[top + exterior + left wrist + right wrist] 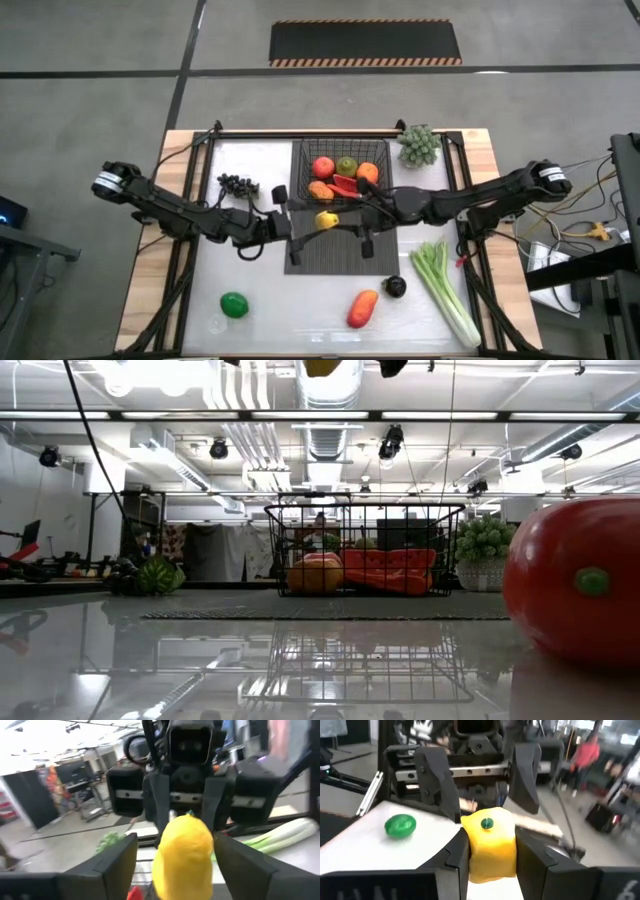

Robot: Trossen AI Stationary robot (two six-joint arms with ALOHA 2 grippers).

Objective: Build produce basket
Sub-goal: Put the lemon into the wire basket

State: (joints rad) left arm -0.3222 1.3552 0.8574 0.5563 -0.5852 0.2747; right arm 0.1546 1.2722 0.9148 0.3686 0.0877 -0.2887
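Above mat centre, your right tool [490,857] grips yellow lemon [490,842]; your left tool [175,865] faces it, fingers spread clear of lemon sides. Basket [340,150] at mat's far end holds several fruits. Lime [234,305], mango [362,309], celery [445,290] on near counter [300,320].

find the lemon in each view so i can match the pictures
high view: lemon at mid-table between the two hands, just below the basket.
low view: only its underside shows, at the top edge above the basket.
left wrist view: centre, between the fingers.
right wrist view: centre, pinched by the right hand's fingers.
shared landmark: the basket, in the high and low views.
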